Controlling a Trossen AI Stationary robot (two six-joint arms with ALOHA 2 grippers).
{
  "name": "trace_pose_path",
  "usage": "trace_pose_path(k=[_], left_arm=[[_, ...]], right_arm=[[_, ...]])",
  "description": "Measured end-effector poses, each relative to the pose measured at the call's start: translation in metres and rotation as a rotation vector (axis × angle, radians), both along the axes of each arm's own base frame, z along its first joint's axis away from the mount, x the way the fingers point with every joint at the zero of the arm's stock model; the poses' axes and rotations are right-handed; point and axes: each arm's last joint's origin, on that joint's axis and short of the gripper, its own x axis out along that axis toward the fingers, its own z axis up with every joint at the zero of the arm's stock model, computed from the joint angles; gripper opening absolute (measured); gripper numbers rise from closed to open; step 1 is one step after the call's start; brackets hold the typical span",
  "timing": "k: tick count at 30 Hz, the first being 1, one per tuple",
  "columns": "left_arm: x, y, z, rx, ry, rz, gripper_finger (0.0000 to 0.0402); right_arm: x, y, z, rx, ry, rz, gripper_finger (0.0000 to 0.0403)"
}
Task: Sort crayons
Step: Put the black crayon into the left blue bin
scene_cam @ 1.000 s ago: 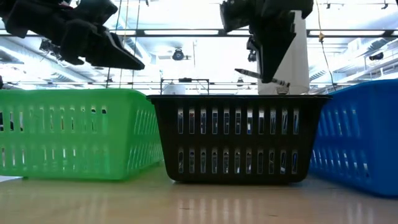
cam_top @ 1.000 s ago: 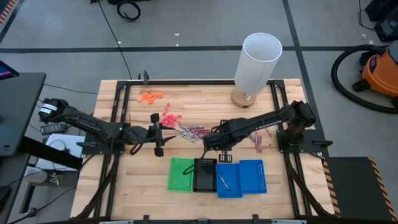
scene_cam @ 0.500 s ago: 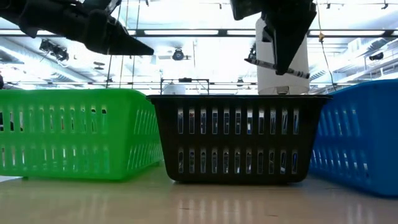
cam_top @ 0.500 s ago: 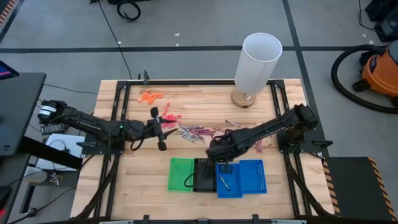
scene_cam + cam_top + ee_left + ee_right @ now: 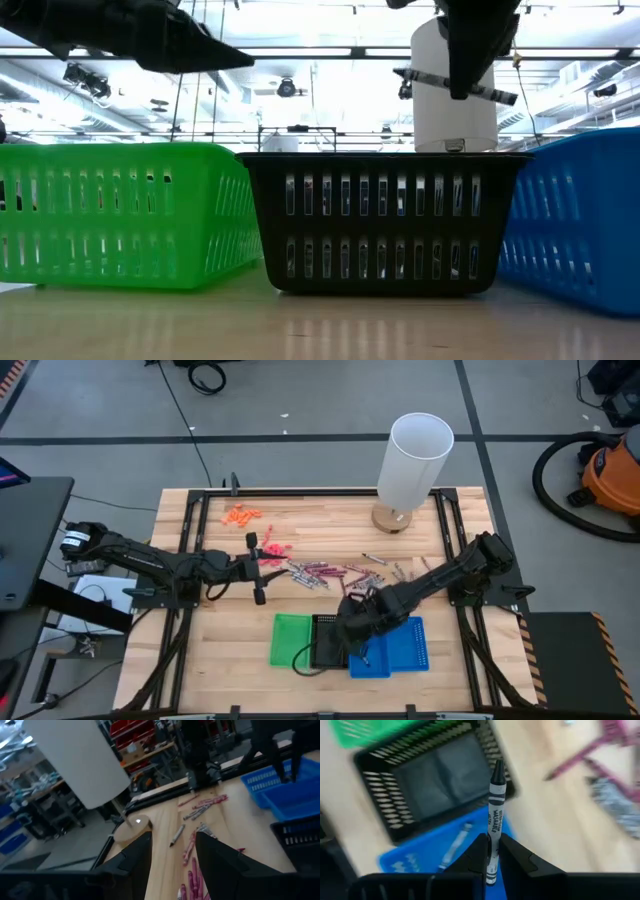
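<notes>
My right gripper [image 5: 352, 628] is shut on a grey-and-black crayon [image 5: 495, 795] above the black tray [image 5: 325, 642] and the blue tray [image 5: 400, 645]; it also shows in the low view [image 5: 470, 70]. Another grey crayon [image 5: 454, 847] lies flat in the blue tray. Loose maroon, pink and grey crayons [image 5: 320, 572] lie flat on the table beyond the trays. My left gripper [image 5: 256, 568] is open and empty, left of that pile, its fingers pointing toward it [image 5: 172, 865]. My right gripper pinches the crayon's paper-wrapped shaft [image 5: 492, 842], toward its blunt end, between its two fingers [image 5: 515, 855]. The fingers come from above, pointing down. The crayon lies nearly level [image 5: 500, 95], lifted clear above the trays, its pointed tip sticking out past the fingers.
A green tray [image 5: 291, 640] stands left of the black one. Coral-pink bits [image 5: 272, 550] and orange bits [image 5: 240, 515] lie at the far left. A tall white cylinder [image 5: 412, 460] stands on a wooden base at the far right. More crayons [image 5: 405, 572] lie right of the pile.
My right gripper has carried the grey crayon from beside the crayon pile toward the table's near edge, and now hangs over the black and blue trays. The crayon stays nearly level and clear of the trays. My left gripper has edged a little toward the pile, still open.
</notes>
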Motion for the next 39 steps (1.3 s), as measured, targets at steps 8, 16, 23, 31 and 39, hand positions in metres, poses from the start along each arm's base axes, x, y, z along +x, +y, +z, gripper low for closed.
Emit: trace_pose_path(k=[8, 16, 23, 31, 39], left_arm=[[0.000, 0.000, 0.006, 0.033, -0.056, -0.010, 0.0162], [0.000, -0.001, 0.013, 0.030, -0.121, -0.039, 0.0162], [0.001, -0.007, 0.014, 0.073, -0.130, -0.230, 0.0162], [0.001, -0.009, 0.013, 0.084, -0.125, -0.314, 0.0162], [0.001, -0.009, 0.015, 0.110, -0.143, -0.314, 0.0162]], right_arm=[[-0.014, 0.037, -0.019, 0.041, -0.097, -0.117, 0.0046], [-0.040, 0.059, -0.042, 0.005, -0.141, -0.300, 0.0046], [-0.044, 0.062, -0.069, 0.071, -0.193, -0.350, 0.0046], [-0.050, 0.052, -0.090, 0.097, -0.143, -0.402, 0.0046], [-0.045, 0.047, -0.090, 0.104, -0.147, -0.412, 0.0071]])
